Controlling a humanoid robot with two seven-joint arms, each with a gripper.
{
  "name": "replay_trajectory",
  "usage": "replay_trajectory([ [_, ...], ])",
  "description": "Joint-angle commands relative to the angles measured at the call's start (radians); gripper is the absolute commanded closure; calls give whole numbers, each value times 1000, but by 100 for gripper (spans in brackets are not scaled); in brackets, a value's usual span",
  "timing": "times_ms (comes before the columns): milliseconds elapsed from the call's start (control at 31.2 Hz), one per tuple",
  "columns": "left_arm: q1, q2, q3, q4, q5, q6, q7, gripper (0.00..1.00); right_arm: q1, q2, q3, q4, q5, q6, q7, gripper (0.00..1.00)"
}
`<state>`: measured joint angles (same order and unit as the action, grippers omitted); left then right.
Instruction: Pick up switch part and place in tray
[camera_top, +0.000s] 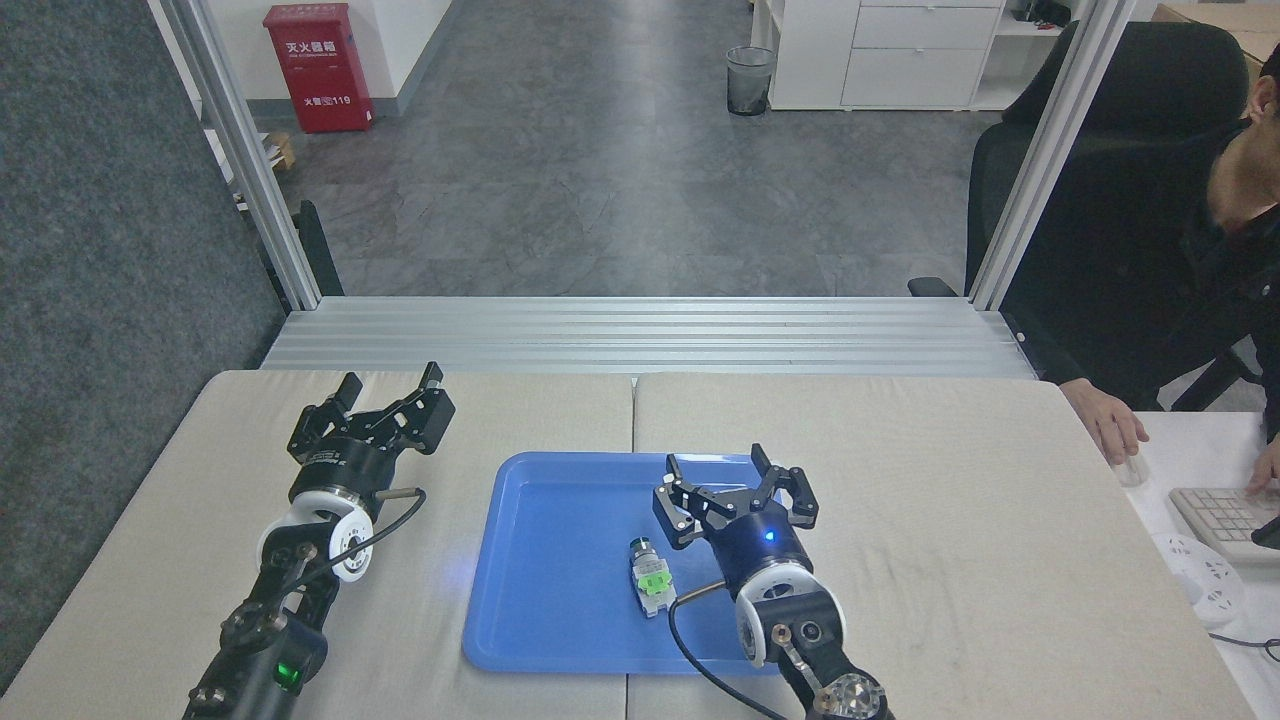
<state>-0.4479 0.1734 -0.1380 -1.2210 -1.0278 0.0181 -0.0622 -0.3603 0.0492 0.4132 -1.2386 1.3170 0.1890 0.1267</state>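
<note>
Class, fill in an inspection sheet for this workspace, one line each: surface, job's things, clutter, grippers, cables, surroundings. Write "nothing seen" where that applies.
Surface: beige padded table, seam down the middle.
Job's things: switch part lies inside the blue tray, free of either gripper.
Clutter: nothing seen.
Grippers: left gripper open, over the table left of the tray; right gripper open, above the tray's far right area.
Cables: black cable loops at the right wrist, another at the left.
Surroundings: person's hand at the right edge, keyboard, red cabinet, bin.
</note>
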Motion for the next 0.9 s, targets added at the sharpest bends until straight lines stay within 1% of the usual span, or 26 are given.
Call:
replay_trajectory([
  [0,0,0,0,0,0,0,-1,0,-39,-153,-316,-5,-131,-71,-26,3],
  [32,0,0,0,0,0,0,-1,0,-37,-190,-321,-2,-163,-97,-27,3],
  [64,0,0,0,0,0,0,-1,0,-35,-227,-321,5,-179,-114,-27,3],
  [128,0,0,0,0,0,0,-1,0,-29,-302,-320,24,-190,-129,-45,3],
  [193,0,0,0,0,0,0,-1,0,-25,-334,-320,33,-202,-134,-88,3],
  [257,0,0,0,0,0,0,-1,0,-11,-347,-321,42,-203,-143,-128,3],
  [385,0,0,0,0,0,0,-1,0,26,-361,-327,42,-222,-145,-131,3],
  [417,0,0,0,0,0,0,-1,0,32,-359,-329,42,-238,-145,-130,3],
  [578,0,0,0,0,0,0,-1,0,44,-359,-327,42,-283,-151,-128,3],
  [738,0,0,0,0,0,0,-1,0,43,-364,-326,44,-280,-158,-125,3],
  [866,0,0,0,0,0,0,-1,0,35,-405,-324,44,-280,-161,-67,3],
])
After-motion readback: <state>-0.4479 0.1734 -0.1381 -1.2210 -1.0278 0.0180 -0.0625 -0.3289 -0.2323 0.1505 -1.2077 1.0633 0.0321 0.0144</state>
